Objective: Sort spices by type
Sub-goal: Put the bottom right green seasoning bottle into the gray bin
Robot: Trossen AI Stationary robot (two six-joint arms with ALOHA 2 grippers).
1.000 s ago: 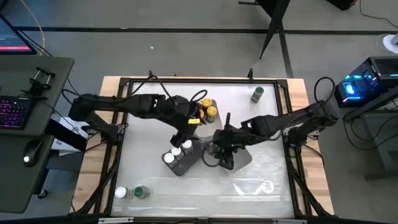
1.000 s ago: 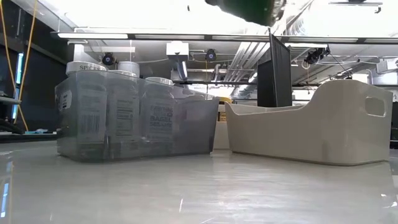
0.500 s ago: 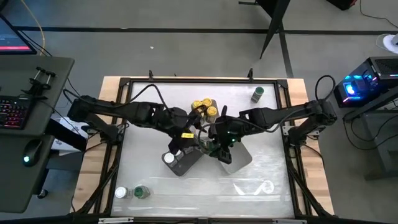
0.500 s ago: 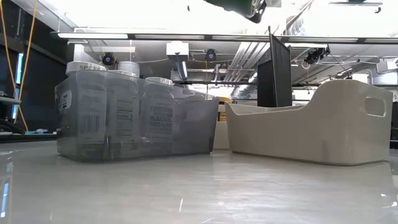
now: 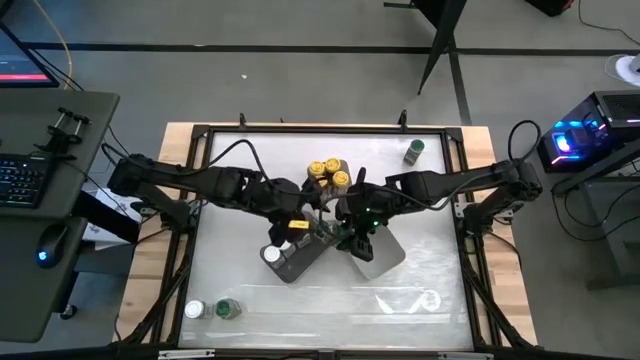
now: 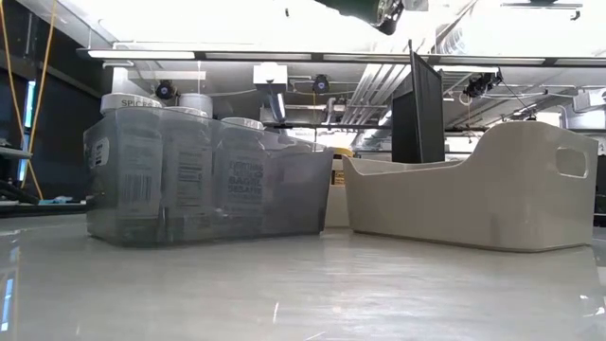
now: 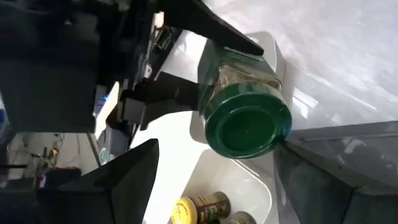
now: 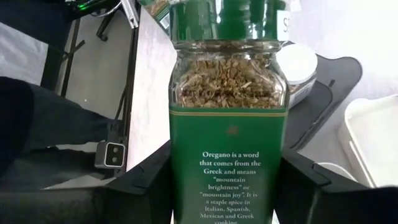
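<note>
My right gripper (image 8: 227, 186) is shut on a spice jar of oregano (image 8: 227, 93) with a green lid and green label. It holds the jar high over the grey tray (image 5: 292, 262) and the white tray (image 5: 385, 255). In the low view only the jar's underside (image 6: 374, 8) shows at the top edge. My left gripper (image 7: 217, 186) is open just before the jar's green lid (image 7: 249, 127), one finger to each side, touching nothing. The grey tray holds white-lidded jars (image 6: 180, 175). More jars stand or lie on the table. My right gripper pinches the oregano jar by its labelled glass body (image 8: 227, 168), one finger (image 8: 146, 183) on each side, across the jar. The jar is lifted clear of table and trays. Its lid end (image 7: 249, 127) points away from the wrist, toward my left gripper.
Yellow-lidded jars (image 5: 330, 175) cluster behind the trays. A green-lidded jar (image 5: 414, 152) stands near the far right corner. A white-lidded jar (image 5: 195, 310) and a green-lidded one (image 5: 228, 309) sit near the near left corner. The near right table is bare.
My left gripper has moved from beside the yellow-lidded jars toward the near edge, up to the held jar. My right gripper has carried the jar a little toward the table's left and far side and turned it. Both have moved only a little in the last half second.
</note>
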